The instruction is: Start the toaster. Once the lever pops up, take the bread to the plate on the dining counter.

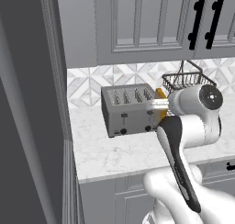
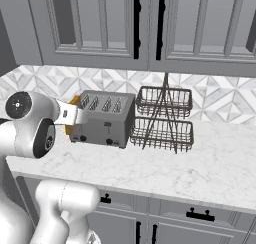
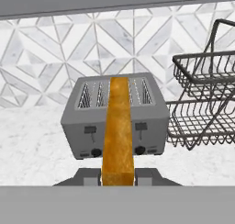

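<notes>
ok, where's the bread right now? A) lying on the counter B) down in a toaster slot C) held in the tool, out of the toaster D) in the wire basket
C: hand view shows the bread clamped between the tool's fingertips, in front of the toaster.

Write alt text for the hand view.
The gripper is shut on an orange-tan bread slice, held edge-on in front of a grey four-slot toaster on a marble counter. A wire basket rack stands to its right.
</notes>
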